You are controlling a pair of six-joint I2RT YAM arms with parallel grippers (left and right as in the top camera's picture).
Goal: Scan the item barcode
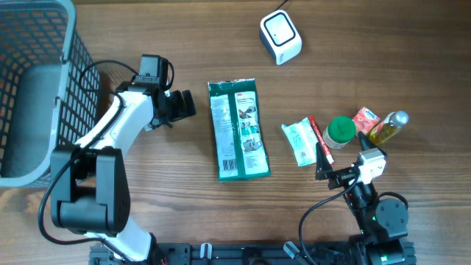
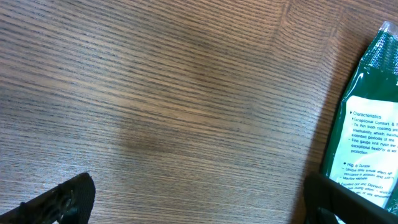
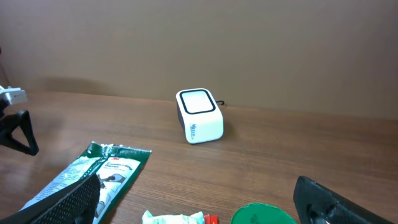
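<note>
Left claw (image 1: 188,104) near flat green packet (image 1: 238,129)

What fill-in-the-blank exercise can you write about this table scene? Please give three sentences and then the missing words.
1. The flat package in the middle of the table is mostly ____ in colour.
2. The mesh container at the table's edge is a grey ____.
3. The left fingers and the right fingers stand ____ and hold nothing.
Missing words: green, basket, open.

One scanner (image 1: 280,37), basket (image 1: 82,55), bottle (image 1: 388,126), jar (image 1: 341,131), box (image 1: 366,118), pen (image 1: 321,136) each (packets (image 1: 238,130) (image 1: 299,142): two).
</note>
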